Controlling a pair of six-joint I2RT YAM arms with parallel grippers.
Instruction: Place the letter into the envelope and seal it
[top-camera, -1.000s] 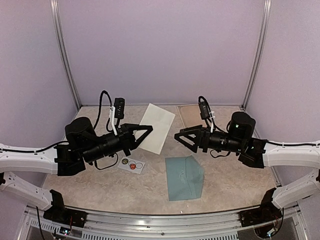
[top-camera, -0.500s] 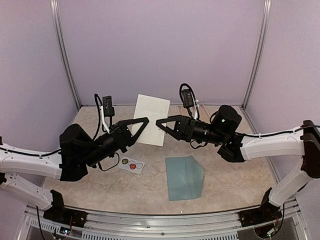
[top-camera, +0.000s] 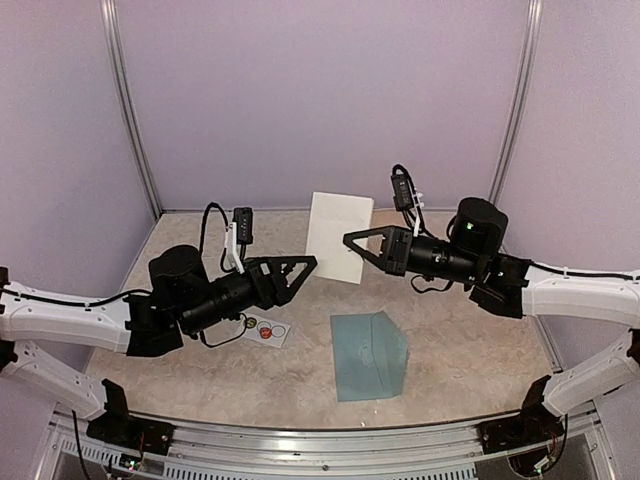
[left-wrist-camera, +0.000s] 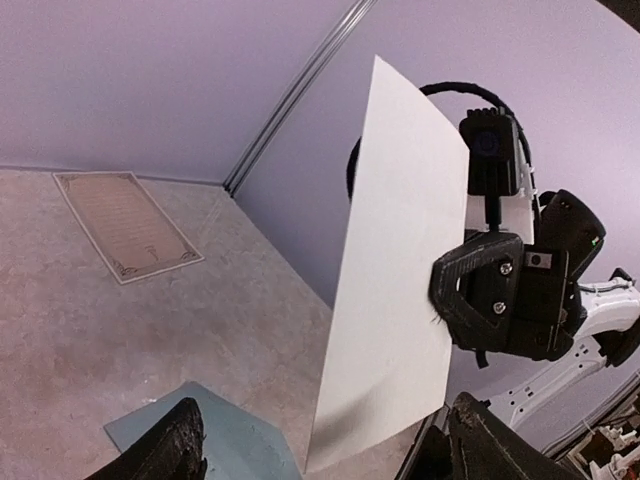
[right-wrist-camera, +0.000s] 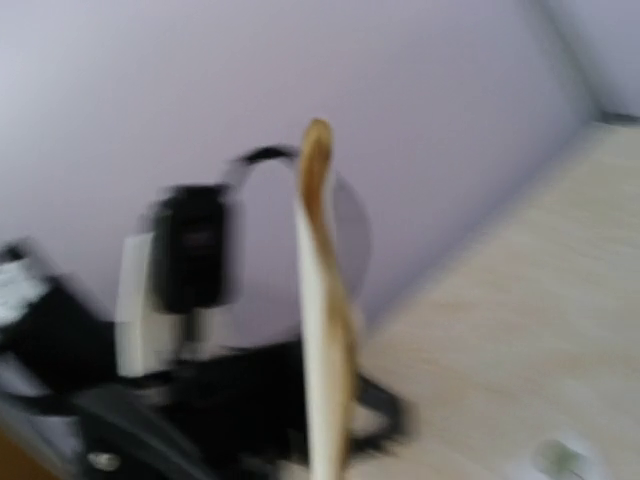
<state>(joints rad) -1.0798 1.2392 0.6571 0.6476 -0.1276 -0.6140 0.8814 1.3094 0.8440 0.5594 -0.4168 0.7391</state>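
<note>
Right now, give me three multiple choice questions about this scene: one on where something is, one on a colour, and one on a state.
1. Where is the envelope?
A) flat on the table
B) leaning on the back wall
C) held up in the air

2. What colour is the envelope?
A) red
B) teal
C) yellow

3. What is happening with the letter?
A) it lies on the table
B) it is tucked into the envelope
C) the right gripper holds it upright above the table

Answers:
1 A: the top view shows it lying flat, apart from both arms.
2 B: it is blue-green against the beige table.
3 C: the right gripper is clamped on the letter's edge, while the left gripper is open and empty.
</note>
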